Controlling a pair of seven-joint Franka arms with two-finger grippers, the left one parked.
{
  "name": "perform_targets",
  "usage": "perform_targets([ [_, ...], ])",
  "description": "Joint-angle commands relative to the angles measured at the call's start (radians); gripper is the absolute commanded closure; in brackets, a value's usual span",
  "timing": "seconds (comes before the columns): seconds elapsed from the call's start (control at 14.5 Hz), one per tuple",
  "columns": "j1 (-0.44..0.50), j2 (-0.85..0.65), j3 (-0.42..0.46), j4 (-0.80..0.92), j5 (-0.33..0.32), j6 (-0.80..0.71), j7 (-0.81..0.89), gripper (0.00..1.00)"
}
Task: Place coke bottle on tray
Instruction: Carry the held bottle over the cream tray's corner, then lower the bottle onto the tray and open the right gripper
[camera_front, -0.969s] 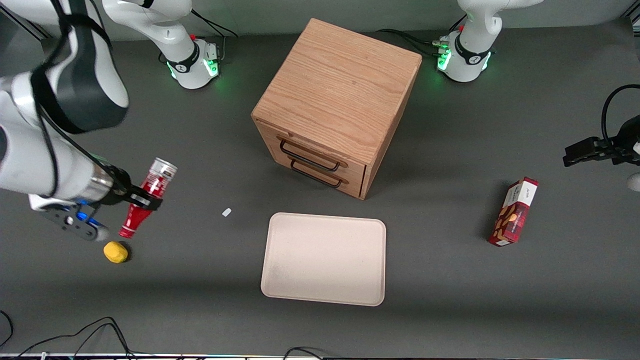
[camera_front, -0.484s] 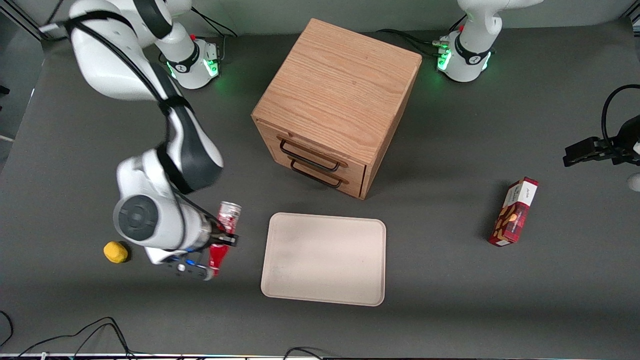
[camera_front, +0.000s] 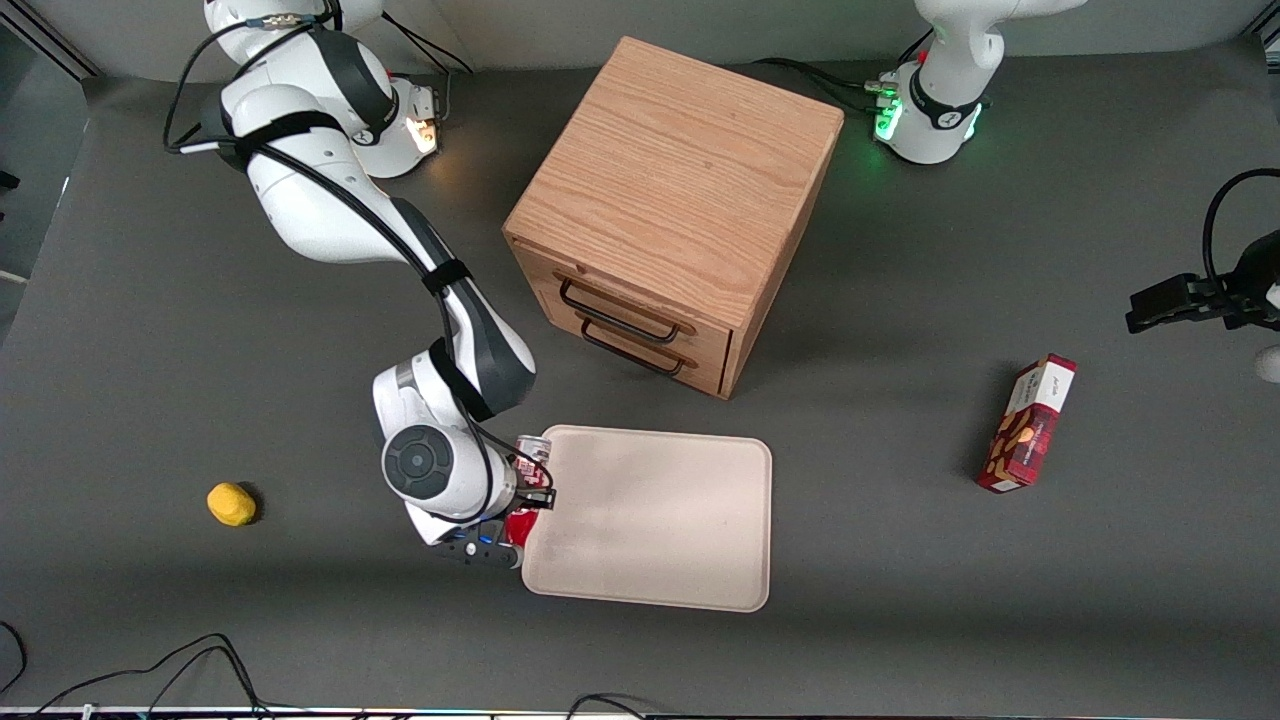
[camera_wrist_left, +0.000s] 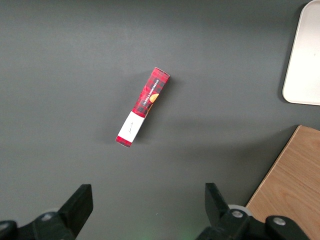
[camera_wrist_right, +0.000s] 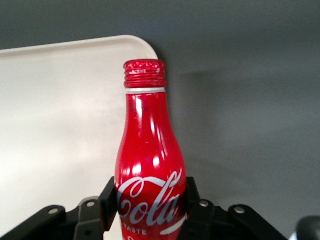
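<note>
My right gripper (camera_front: 527, 488) is shut on the coke bottle (camera_front: 527, 490), a slim red bottle with white script. It holds the bottle in the air at the edge of the tray (camera_front: 660, 540) that faces the working arm's end of the table. In the right wrist view the fingers (camera_wrist_right: 107, 200) clamp both sides of the bottle's body (camera_wrist_right: 148, 165). Its red cap points out past the cream tray's rounded corner (camera_wrist_right: 65, 100). In the front view the wrist hides most of the bottle; only the silver base end and a bit of red show.
A wooden two-drawer cabinet (camera_front: 675, 210) stands farther from the front camera than the tray. A yellow lemon-like object (camera_front: 231, 503) lies toward the working arm's end. A red snack box (camera_front: 1028, 423) lies toward the parked arm's end and shows in the left wrist view (camera_wrist_left: 143, 106).
My right arm has carried the bottle from near the yellow object across the table to the tray's edge. The grip on the bottle has stayed shut.
</note>
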Motion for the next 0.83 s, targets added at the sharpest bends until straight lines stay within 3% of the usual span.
perform_targets([
  [0.0,0.021,0.049,-0.005,0.056,-0.011,0.038,-0.014,1.0],
  [0.55,0.021,0.076,-0.01,0.053,-0.012,0.122,-0.024,1.0],
  [0.62,0.021,0.076,-0.011,0.05,-0.012,0.127,-0.021,0.93],
  [0.69,0.019,0.078,-0.011,0.049,-0.012,0.135,-0.022,0.77],
  [0.76,0.021,0.083,-0.011,0.049,-0.012,0.141,-0.022,0.52],
])
